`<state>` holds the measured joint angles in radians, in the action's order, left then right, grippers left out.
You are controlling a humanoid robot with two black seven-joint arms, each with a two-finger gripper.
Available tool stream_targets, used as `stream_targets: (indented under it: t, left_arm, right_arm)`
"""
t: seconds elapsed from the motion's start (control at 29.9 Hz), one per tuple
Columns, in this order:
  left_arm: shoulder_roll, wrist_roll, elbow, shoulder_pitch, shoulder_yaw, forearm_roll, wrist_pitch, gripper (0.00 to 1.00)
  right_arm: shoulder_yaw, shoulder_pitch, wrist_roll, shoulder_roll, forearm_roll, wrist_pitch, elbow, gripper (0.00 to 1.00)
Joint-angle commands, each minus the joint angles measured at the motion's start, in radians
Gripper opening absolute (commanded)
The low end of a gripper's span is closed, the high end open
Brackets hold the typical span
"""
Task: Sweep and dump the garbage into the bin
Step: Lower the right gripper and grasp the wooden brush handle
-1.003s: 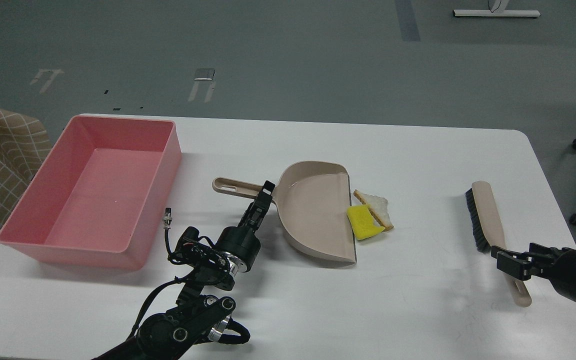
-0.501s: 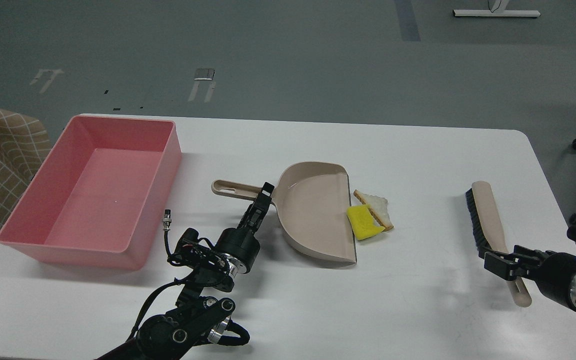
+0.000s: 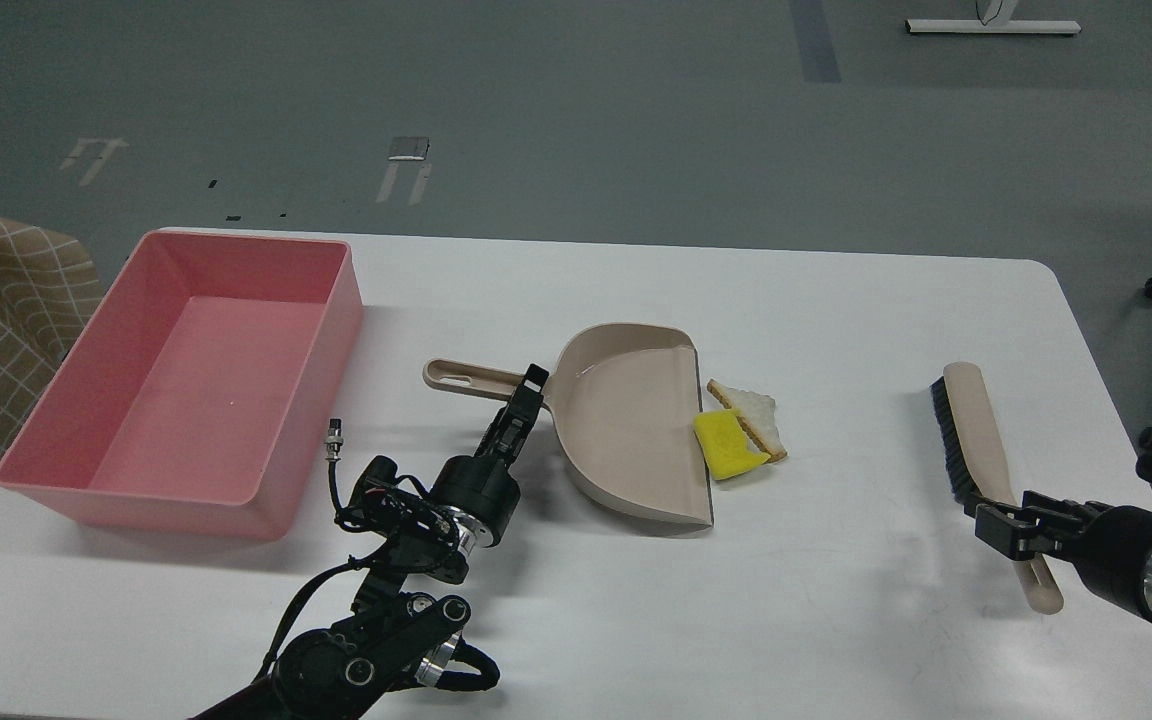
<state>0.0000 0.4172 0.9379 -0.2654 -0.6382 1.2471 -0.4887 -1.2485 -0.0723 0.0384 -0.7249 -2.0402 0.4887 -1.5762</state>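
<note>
At the far left of the white table sits the large shallow pink plastic tub that serves as the bin, with nothing in it. Next along, my left gripper reaches up to the neck of the beige plastic dustpan, where its long handle meets the scoop; its fingers look closed about the handle, though from this angle I cannot tell for certain. The pan lies flat with its open lip facing right, and the garbage lies right against that lip: the bright yellow sponge-like chunk touches the edge, with the triangular white bread slice partly resting on it. Well apart to the right lies the beige hand brush with black bristles, and my right gripper stands at its handle, fingers on either side, seemingly grasping it. I judge I am taking up the tools; next, the brush must lift and sweep both pieces leftward into the pan.
</note>
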Motion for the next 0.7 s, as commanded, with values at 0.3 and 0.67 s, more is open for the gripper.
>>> stream_targets:
  t: [0.3,0.67]
  left_arm:
    - [0.000,0.000,0.001,-0.003,0.000,0.000,0.000,0.29]
    - [0.000,0.000,0.001,-0.001,0.000,-0.001,0.000,0.29]
  right_arm:
    - [-0.002,0.002,0.000,0.001,0.001,0.000,-0.005,0.39]
    - [-0.002,-0.001,0.002,0.004,0.001,0.000,-0.004,0.40]
